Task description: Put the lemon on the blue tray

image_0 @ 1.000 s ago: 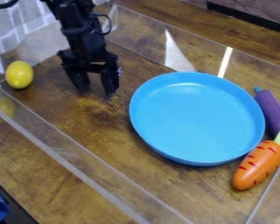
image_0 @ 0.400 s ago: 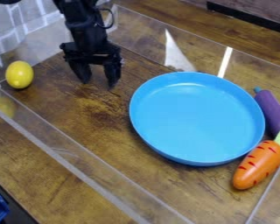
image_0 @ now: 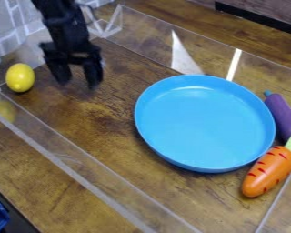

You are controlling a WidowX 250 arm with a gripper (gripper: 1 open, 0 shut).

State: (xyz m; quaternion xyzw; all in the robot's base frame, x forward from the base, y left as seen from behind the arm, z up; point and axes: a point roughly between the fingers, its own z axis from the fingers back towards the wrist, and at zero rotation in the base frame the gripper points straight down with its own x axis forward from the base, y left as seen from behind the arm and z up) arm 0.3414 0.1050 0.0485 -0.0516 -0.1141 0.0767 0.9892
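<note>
While the lemon (image_0: pixel 19 77) lay ungrasped at left, the claw (image_0: pixel 72 75) stood wide beside it; approach underway, descent and closing required.

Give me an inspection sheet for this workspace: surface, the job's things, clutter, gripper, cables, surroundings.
Surface: wooden table with dark planks, ringed by a clear plastic barrier.
Job's things: lemon on the wood near the left edge, not gripped; blue tray right of centre, nothing in it.
Clutter: orange toy carrot and purple toy eggplant beside the tray's right rim; a green piece between them is the carrot's leafy top.
Gripper: gripper open, pointing down, just right of the lemon, holding nothing.
Cables: a black cable loops beside the robot arm.
Surroundings: light tiled wall at the upper left; dark area beyond the table at the top.
</note>
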